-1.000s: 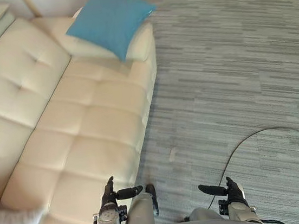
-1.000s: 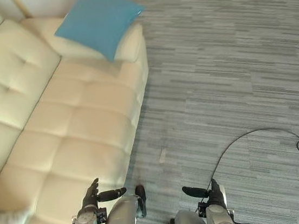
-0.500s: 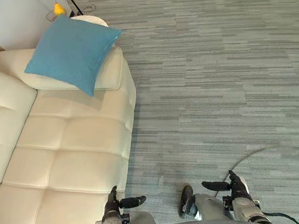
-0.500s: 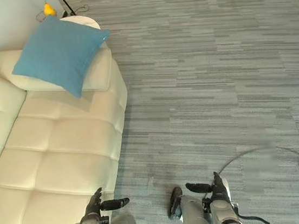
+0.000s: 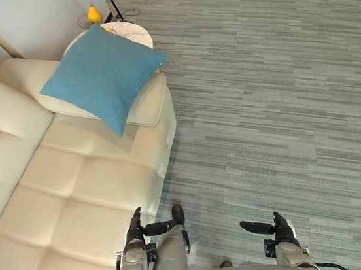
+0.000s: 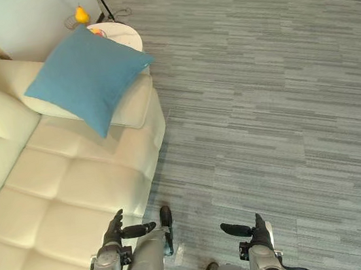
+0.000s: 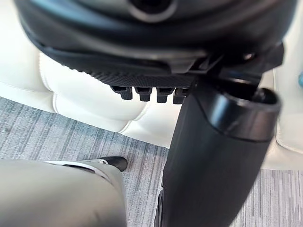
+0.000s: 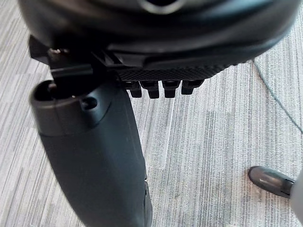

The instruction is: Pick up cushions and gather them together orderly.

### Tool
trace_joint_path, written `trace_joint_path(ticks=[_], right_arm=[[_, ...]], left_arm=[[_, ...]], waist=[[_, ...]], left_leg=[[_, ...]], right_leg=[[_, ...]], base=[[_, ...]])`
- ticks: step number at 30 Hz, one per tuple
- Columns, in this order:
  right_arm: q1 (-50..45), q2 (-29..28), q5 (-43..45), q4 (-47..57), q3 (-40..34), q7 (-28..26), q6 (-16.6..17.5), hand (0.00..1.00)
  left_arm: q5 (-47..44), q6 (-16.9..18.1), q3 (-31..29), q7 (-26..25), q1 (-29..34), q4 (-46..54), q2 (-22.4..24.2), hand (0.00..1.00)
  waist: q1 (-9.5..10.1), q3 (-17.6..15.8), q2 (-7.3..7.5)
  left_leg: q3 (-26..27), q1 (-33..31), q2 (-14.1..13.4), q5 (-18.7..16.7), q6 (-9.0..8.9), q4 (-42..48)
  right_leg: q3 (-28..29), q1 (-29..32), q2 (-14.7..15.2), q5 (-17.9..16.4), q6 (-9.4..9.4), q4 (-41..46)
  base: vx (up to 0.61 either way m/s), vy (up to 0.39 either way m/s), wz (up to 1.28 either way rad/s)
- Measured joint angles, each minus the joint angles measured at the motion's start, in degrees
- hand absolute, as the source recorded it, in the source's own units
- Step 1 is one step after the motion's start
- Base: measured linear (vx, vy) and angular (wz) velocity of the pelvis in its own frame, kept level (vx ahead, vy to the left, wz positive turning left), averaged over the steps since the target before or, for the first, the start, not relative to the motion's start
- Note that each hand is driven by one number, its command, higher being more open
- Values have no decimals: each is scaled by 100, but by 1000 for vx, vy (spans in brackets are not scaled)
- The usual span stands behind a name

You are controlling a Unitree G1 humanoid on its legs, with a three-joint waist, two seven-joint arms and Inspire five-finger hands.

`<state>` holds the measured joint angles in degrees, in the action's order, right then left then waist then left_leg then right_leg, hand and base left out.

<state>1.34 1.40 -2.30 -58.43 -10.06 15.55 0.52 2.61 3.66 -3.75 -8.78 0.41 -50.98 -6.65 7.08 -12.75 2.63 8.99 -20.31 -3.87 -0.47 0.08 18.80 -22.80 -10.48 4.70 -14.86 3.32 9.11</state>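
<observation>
plain square blue cushion [image 5: 102,75] on cream sofa armrest [image 5: 148,103]; left hand [image 5: 134,231], right hand [image 5: 281,227] loose-fingered, empty

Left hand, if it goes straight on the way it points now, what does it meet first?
Probably the cream leather sofa: the left hand points forward over its front seat edge, and sofa padding shows past its fingers. The blue square cushion sits farther on, at the armrest. Depth unclear.

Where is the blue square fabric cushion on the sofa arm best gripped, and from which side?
Probably by its two side corners, coming from the seat side. The blue square fabric cushion lies diamond-wise, tilted on the cream leather sofa's armrest, with its low corner pointing toward the seat and its side edges free.
</observation>
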Motion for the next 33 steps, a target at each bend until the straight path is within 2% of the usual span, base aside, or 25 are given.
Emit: trace_joint_path(ticks=[2,3,4,5,7,8,9,11,12,13,14,15,17,18,19,20,21,23,24,26,28,30,31,32,33], right_arm=[[15,27,-10,0,2,-6,6,100],[22,29,-53,1,10,-33,8,100],[20,31,-83,0,15,-59,8,100],[16,31,-117,-16,23,-68,7,100],[10,51,-117,-87,70,-128,2,100],[-21,74,-121,-86,131,-132,2,100],[-23,80,-124,-86,150,-132,1,100],[5,117,-177,-61,228,-150,0,100],[47,136,-208,-45,240,-151,2,100],[48,138,-208,-23,240,-149,3,100],[31,166,-208,10,215,-147,11,100],[64,182,-207,9,220,-143,5,100],[147,305,-209,20,208,-112,23,100],[93,333,-210,16,209,-112,21,100],[50,347,-210,21,211,-109,24,100],[20,338,-209,20,211,-112,27,100],[-19,341,-206,3,212,-111,19,100],[-118,312,-201,-33,215,-112,17,100],[-124,258,-155,-114,213,-114,14,100],[-128,218,-81,-114,201,-112,14,100],[-90,169,17,-109,-19,-107,24,100],[-91,160,16,-101,-172,-89,31,100],[-102,158,17,-102,-255,-81,30,100],[-96,113,18,-155,-328,-50,20,100],[-85,61,17,-152,-333,-49,14,100]], left_arm=[[0,-7,-5,1,5,-78,-6,100],[1,-5,-1,1,28,-124,-39,100],[5,-6,15,8,53,-178,-82,100],[10,-13,22,8,69,-215,-82,100],[14,-65,31,-16,200,-264,-132,100],[13,-69,36,-46,275,-270,-130,100],[13,-70,36,-67,274,-269,-130,100],[10,-84,27,-94,323,-270,-127,100],[11,-119,28,-96,313,-271,-126,100],[12,-124,32,-91,315,-272,-128,100],[10,-126,47,-94,303,-340,-153,100],[8,-128,57,-79,303,-347,-124,100],[11,-115,86,-63,305,-340,-108,100],[10,-98,86,-83,311,-346,-89,100],[7,-45,46,-83,311,-358,-89,100],[-9,-2,-2,-91,266,-331,-76,100],[-81,-1,-110,-89,281,-295,-6,100],[-171,-3,-196,-85,318,-293,28,100],[-308,6,-224,-81,319,-256,6,100],[-318,25,-222,-84,306,-135,6,100],[-312,52,-222,-82,280,-91,12,100],[-308,49,-215,-84,266,-104,16,100],[-308,48,-208,-94,274,-127,24,100],[-316,46,-217,-96,240,-226,-1,100],[-315,51,-209,-96,228,-212,-66,100]], waist=[[4,27,-31],[15,27,-25],[-3,25,-26],[-12,19,-28],[-53,19,-49],[-93,16,-110],[-102,11,-97],[-149,-41,-159],[-152,-67,-171],[-158,-69,-158],[-213,-98,-190],[-138,-90,-259],[-188,-112,-279],[-190,-84,-268],[-197,-69,-244],[-221,-99,-316],[-196,-130,-445],[-134,-159,-470],[-115,-206,-396],[-109,-224,-362],[-103,-233,-333],[-103,-237,-326],[-103,-226,-346],[-100,-231,-300],[-86,-232,-177]], left_leg=[[125,102,-57,-423,55,374],[214,320,-56,-676,73,496],[257,586,-52,-1010,109,614],[255,726,-60,-1171,113,683],[189,1153,-108,-1570,113,749],[132,1321,-162,-1655,64,702],[113,1418,-190,-1677,41,661],[-35,1759,-415,-1677,-91,378],[-91,1892,-542,-1673,-142,262],[-115,1954,-577,-1680,-198,222],[-281,2117,-687,-1725,-449,113],[-349,2165,-743,-1662,-479,6],[-326,2248,-578,-1335,-439,-333],[-364,2297,-606,-1237,-504,-182],[-550,2024,-636,-1247,-527,429],[-777,1506,-757,-1221,-517,1433],[-858,954,-994,-1004,-405,2604],[-676,529,-1180,-1060,-320,3484],[-374,302,-1169,-1170,-172,3647],[-22,148,-1152,-1230,-202,3259],[337,23,-914,-1196,-173,1858],[654,25,-743,-847,-142,826],[872,52,-701,-399,-51,395],[1098,123,-577,118,238,140],[1104,122,-488,109,252,137]], right_leg=[[302,266,209,-62,110,987],[438,567,426,-8,268,2014],[435,974,784,442,659,3349],[400,1163,948,530,691,3943],[60,1614,1265,162,136,4901],[-152,1831,1285,28,-66,4885],[-239,1934,1275,-41,-109,4789],[-318,2597,968,-165,-143,3442],[-83,2845,702,-5,-8,2488],[48,2874,595,181,31,2032],[177,2675,333,1008,-390,1554],[149,2626,232,992,-406,1566],[352,2638,212,793,-510,1890],[335,2520,227,521,-514,2005],[254,2335,211,216,-503,1866],[80,2137,141,162,-517,1725],[-113,1835,-15,137,-559,1506],[-293,1451,-120,109,-601,1259],[-468,1102,-119,114,-592,952],[-688,826,-116,164,-520,675],[-1076,566,-62,208,-446,364],[-1328,437,-31,230,-377,238],[-1441,356,-41,220,-260,188],[-1572,161,17,75,11,171],[-1614,146,92,88,33,166]], base=[[406,152,-31],[340,122,-33],[499,160,-30],[400,68,-17],[461,-12,3],[301,-50,16],[368,-105,24],[501,-252,36],[409,-273,37],[369,-239,53],[460,-280,36],[435,-250,32],[249,-161,22],[213,-184,52],[271,-283,69],[279,-300,71],[323,-289,62],[202,-129,48],[125,-71,55],[239,-80,74],[248,15,88],[255,103,64],[307,154,80],[362,165,77],[298,100,75]])
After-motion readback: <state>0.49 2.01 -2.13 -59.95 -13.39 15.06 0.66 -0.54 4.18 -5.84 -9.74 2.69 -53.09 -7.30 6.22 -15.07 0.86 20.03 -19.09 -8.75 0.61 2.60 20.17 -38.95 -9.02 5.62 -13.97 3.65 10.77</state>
